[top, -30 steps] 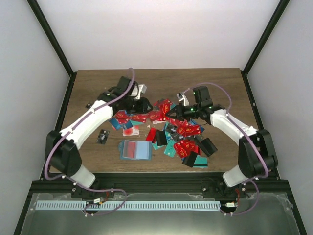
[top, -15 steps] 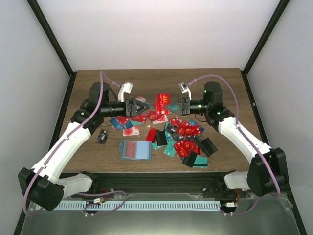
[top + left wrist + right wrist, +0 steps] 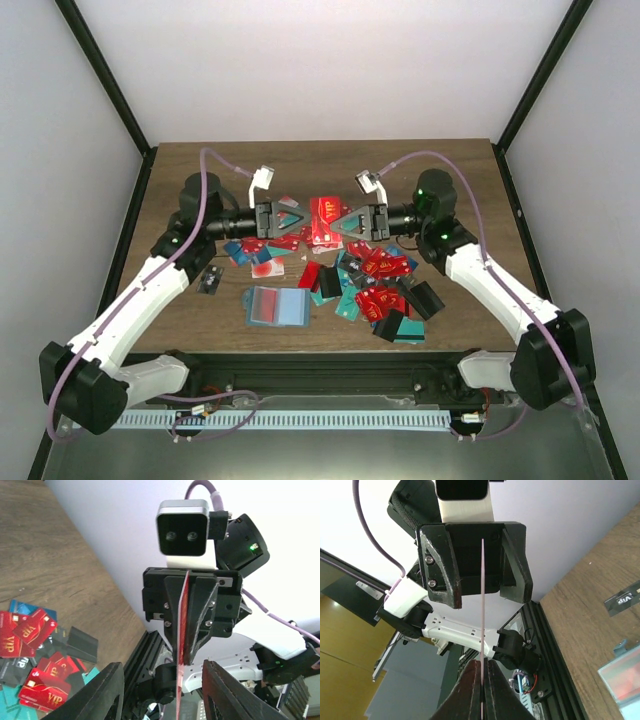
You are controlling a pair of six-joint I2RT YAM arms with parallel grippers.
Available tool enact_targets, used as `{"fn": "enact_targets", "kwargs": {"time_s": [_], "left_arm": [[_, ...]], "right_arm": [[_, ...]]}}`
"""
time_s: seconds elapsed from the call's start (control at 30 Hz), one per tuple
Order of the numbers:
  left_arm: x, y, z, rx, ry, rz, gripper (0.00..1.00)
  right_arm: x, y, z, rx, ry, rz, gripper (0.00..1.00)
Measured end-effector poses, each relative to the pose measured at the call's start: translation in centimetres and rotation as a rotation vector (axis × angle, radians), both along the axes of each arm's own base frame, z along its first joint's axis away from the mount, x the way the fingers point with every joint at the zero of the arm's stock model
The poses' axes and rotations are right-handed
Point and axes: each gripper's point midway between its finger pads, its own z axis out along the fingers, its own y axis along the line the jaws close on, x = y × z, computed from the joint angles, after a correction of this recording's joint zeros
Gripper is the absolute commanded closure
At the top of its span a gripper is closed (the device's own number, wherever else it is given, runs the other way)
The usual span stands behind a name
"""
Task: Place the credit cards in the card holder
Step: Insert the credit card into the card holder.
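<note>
- While the right gripper is clenched on a red credit card, the card stands edge-on.
- Opposite, the left gripper is released; the card sits between its spread fingers.

From up top: looks down from high behind the near edge, whole desk in frame. From the wrists: close up, staring at each other over mid-desk, same red card edge-on in both.
</note>
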Motion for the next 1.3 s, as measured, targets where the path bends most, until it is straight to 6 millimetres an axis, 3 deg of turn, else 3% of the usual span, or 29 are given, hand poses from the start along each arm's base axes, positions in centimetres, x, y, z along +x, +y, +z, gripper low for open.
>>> {"fn": "enact_targets", "kwargs": {"time_s": [0.2,0.4,0.5,0.63,0.7,0.9,1.07,1.17,1.3], "left_arm": [[-0.6,-0.6,1.0,-0.034,-0.015,-0.028,0.76],[-0.6,-0.9,1.0,-0.044,-0.01,-0.037,0.85],[-0.6,-1.2,0.9,-0.046,0.001,-0.042,0.96],[-0.6,-1.4,0.8,-0.045,0.002,-0.048,0.96],[-0.2,-1.2,0.0,-0.005,0.016,-0.023,0.96],[1.3,0.5,-3.8,0.227,0.057,0.104,0.96],[0.7,3.9,-11.0,0.518,0.178,0.193,0.96],[-1.0,6.4,-16.0,0.683,0.286,0.215,0.96],[-2.9,8.7,-20.4,0.817,0.392,0.235,0.96]], "right_arm": [[-0.8,0.5,0.2,0.005,-0.005,0.029,0.99],[-1.0,0.7,0.2,0.006,-0.005,0.037,0.99],[-1.1,0.8,0.2,0.006,-0.004,0.041,0.98],[-0.9,0.9,-0.3,-0.008,0.018,0.034,0.66],[-0.7,1.0,-0.9,-0.025,0.029,0.023,0.58],[0.6,1.2,-4.2,-0.119,0.103,-0.053,0.57],[0.3,1.0,-9.5,-0.228,0.203,-0.105,0.57],[-0.8,1.2,-12.7,-0.305,0.264,-0.12,0.57],[-2.5,2.4,-16.4,-0.408,0.318,-0.116,0.59]]}}
